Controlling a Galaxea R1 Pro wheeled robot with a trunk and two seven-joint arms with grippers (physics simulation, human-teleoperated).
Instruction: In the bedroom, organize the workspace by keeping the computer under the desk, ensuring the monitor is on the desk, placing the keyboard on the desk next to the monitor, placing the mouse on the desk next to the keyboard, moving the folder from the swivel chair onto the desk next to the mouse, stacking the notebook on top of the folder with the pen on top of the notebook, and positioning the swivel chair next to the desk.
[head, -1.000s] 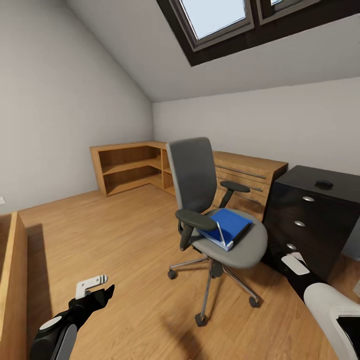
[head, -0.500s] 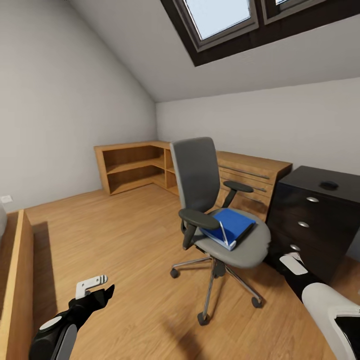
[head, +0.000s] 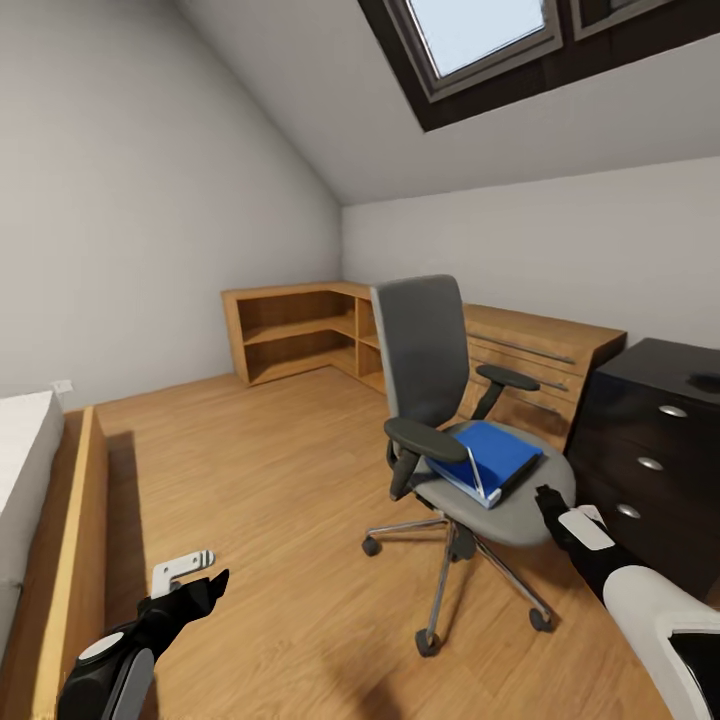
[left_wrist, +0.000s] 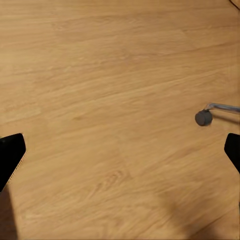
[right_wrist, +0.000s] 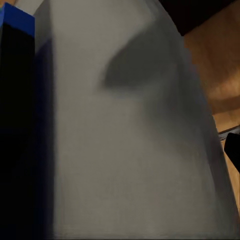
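Note:
The grey swivel chair (head: 430, 350) stands on the oak floor in the middle of the room. On its seat lies the blue folder (head: 495, 452), whose blue edge and black spine (right_wrist: 17, 100) show in the right wrist view beside the grey seat (right_wrist: 130, 150). The black desk (head: 650, 420) with silver knobs is just right of the chair, and a small dark mouse (head: 704, 381) sits on its top. My right gripper (head: 560, 510) hovers open at the seat's right edge, close to the folder. My left gripper (head: 198, 580) is open and low over bare floor, left of the chair.
Open oak corner shelves (head: 300, 330) and an oak dresser (head: 545, 345) line the far walls. A bed with a white mattress (head: 20, 470) and wooden side board (head: 75, 560) is at the left. A chair caster (left_wrist: 203, 117) lies ahead of the left gripper.
The camera has swung left, shifting the whole picture right and bringing the mattress into view. The right gripper has come closer to the chair seat. The left gripper keeps its pose.

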